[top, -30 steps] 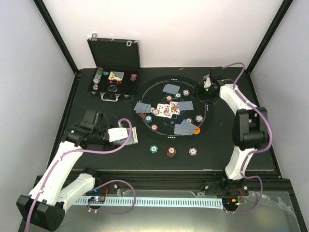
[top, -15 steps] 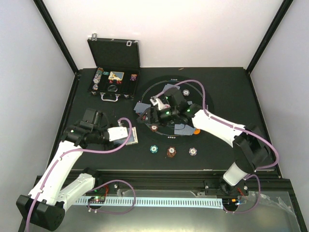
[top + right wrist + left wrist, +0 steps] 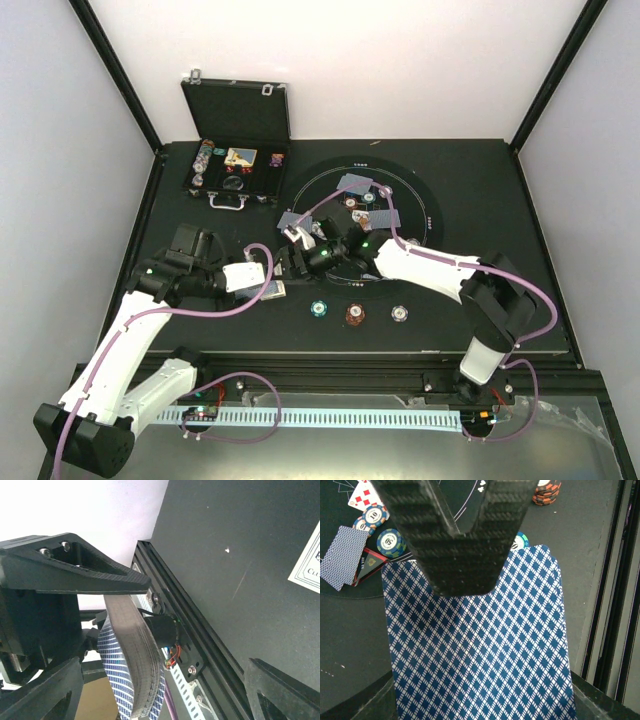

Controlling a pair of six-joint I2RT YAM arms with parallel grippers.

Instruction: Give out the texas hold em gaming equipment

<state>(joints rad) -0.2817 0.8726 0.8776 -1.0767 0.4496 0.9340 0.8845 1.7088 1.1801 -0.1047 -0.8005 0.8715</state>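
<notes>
I find the left end effector (image 3: 464,577) clamped on the blue-backed deck (image 3: 480,655); only the right wrist view shows its stacked edge, right end effector (image 3: 160,680) apparently spread wide, empty

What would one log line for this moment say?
left gripper: shut on card deck | right gripper: open, near card deck

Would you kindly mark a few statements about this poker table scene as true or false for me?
1. The left gripper is shut on the deck of blue-backed cards. True.
2. The black case is closed. False: it stands open.
3. The right gripper has open jaws close to the deck. True.
4. Five chips lie in a row in front of the round mat. False: three do, a teal chip, a red-brown chip and a white chip.
</notes>
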